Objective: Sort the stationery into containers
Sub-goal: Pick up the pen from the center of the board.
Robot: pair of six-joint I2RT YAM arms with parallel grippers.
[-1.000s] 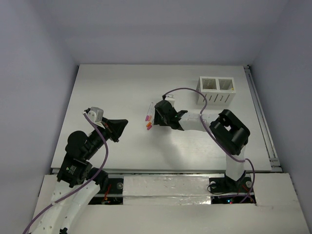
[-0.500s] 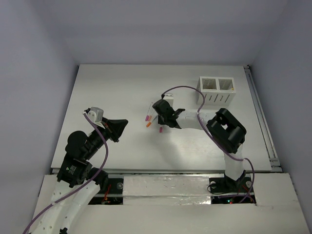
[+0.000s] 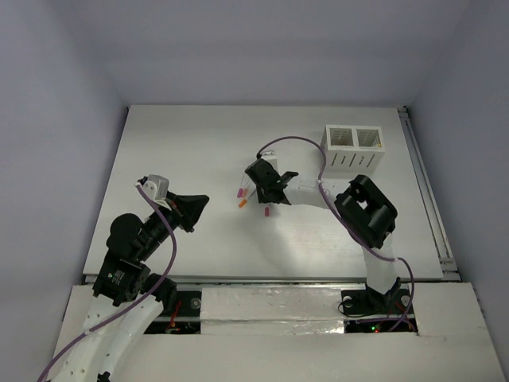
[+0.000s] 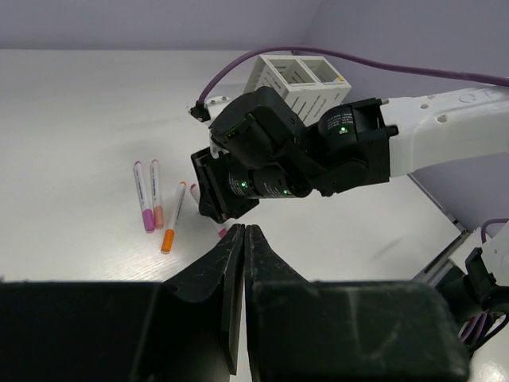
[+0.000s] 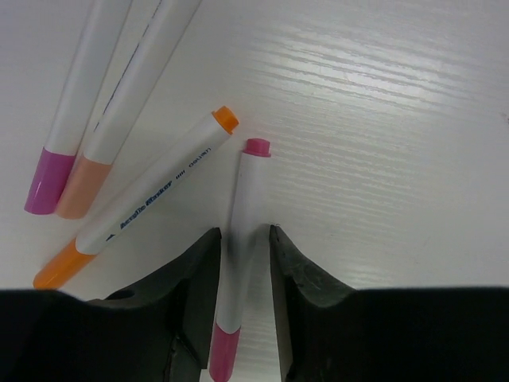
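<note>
Several thin white pens lie mid-table. In the right wrist view a pen with deep pink ends (image 5: 248,191) lies between the fingers of my right gripper (image 5: 245,232). The jaws stand either side of it with a small gap, so the gripper is open. Left of it lie an orange-capped pen (image 5: 151,203), a peach-capped pen (image 5: 135,87) and a pink-capped pen (image 5: 75,95). From above, my right gripper (image 3: 264,199) is low over the pens (image 3: 241,193). My left gripper (image 3: 199,204) is shut and empty, away at the left (image 4: 244,229). The white two-compartment holder (image 3: 354,148) stands at the back right. The chunky pieces are out of view.
The right arm's purple cable (image 3: 294,143) loops above the table between the pens and the holder. A metal rail (image 3: 425,199) runs along the table's right edge. The holder also shows in the left wrist view (image 4: 298,79), behind the right arm.
My right gripper has shifted a little toward the back left over the pens. A pink-ended pen now shows on the table just in front of it. The left arm has not moved.
</note>
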